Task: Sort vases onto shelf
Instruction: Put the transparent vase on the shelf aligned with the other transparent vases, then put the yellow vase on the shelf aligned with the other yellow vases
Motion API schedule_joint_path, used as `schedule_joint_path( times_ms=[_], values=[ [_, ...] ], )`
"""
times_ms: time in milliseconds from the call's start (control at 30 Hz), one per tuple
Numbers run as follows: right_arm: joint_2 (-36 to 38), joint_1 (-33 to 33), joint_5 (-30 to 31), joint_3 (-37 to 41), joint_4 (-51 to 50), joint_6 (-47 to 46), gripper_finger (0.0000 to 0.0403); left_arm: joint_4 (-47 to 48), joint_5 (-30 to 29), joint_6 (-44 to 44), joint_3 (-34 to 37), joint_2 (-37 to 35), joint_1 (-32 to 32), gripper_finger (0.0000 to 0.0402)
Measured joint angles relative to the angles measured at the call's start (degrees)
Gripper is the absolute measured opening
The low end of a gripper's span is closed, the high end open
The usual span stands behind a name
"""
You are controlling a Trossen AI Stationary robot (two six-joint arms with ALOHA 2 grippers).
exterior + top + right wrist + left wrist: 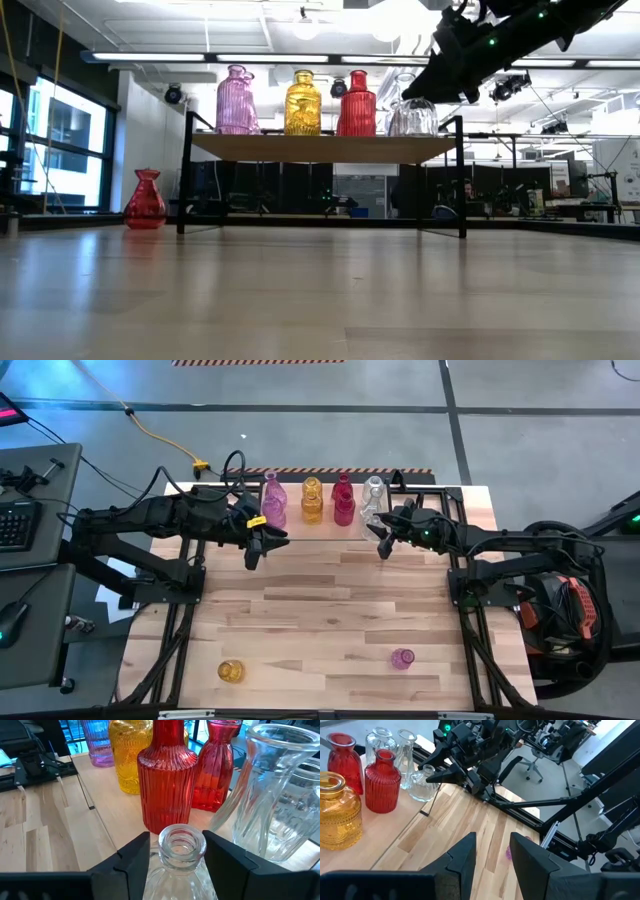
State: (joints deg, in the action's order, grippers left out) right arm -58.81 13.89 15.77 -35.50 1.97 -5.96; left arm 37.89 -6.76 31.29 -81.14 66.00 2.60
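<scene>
The shelf stands at the table's far edge. On its wooden top stand pink, yellow, red and clear vases. My right gripper is open at the shelf's right end. Its fingers stand on either side of the neck of a small clear vase, which stands upright on the shelf. My left gripper is open with nothing between its fingers. It hovers above the table by the shelf's left end. My right gripper comes level from the table's right side, with one finger on each side of the clear vase's neck. A narrow gap shows at one finger. Whether the other finger touches the glass I cannot tell.
A yellow vase and a pink vase sit near the table's front edge. A red vase stands on the table left of the shelf. A tall clear vase and red vases crowd close around my right gripper.
</scene>
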Motion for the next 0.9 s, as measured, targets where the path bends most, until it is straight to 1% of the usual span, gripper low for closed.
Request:
schedule_joint_path(
  times_ms=[533,900],
  values=[
    [0.1,0.0,0.1,0.0,2.5,0.0,0.0172,0.0,0.0,0.0,0.0,0.0,0.0,0.0113],
    [0.1,0.0,0.3,-5.3,-2.9,1.9,0.0171,0.0,-0.1,0.0,0.0,0.0,0.0,0.0113]
  ],
)
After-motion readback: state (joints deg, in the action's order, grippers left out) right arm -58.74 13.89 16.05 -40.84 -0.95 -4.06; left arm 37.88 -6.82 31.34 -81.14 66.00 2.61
